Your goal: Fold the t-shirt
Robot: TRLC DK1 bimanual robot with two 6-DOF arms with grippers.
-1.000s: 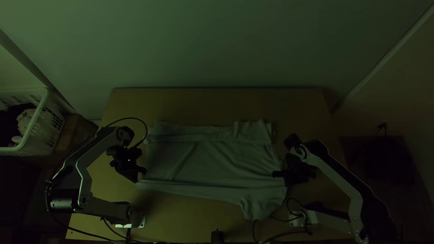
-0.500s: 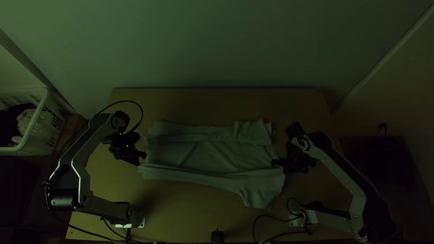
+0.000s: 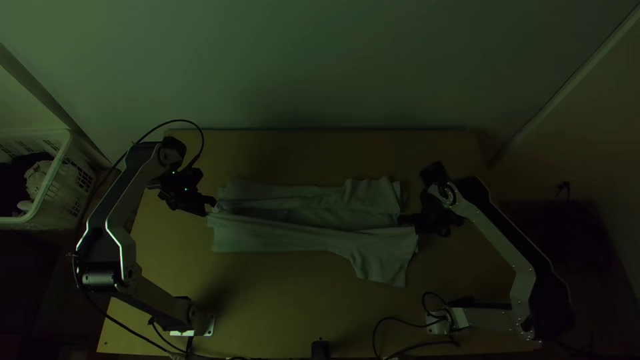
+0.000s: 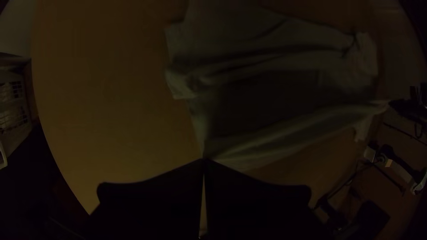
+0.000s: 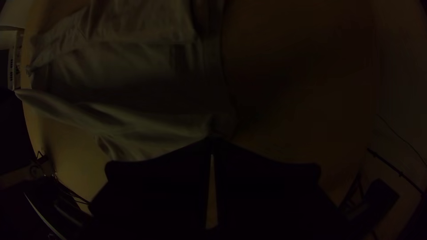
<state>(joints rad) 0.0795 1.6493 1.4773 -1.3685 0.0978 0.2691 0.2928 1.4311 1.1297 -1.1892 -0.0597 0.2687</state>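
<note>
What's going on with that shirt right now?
The two robot arms are partway through folding the t-shirt on the table. The left pincer is shut on the near side at the hem end, and the right pincer is shut on that side at the shoulder end. Between them the cloth is drawn up over the shirt's middle, with a sleeve hanging toward the arms' bases. The far side looks folded inward; the near one isn't laid down yet.
</note>
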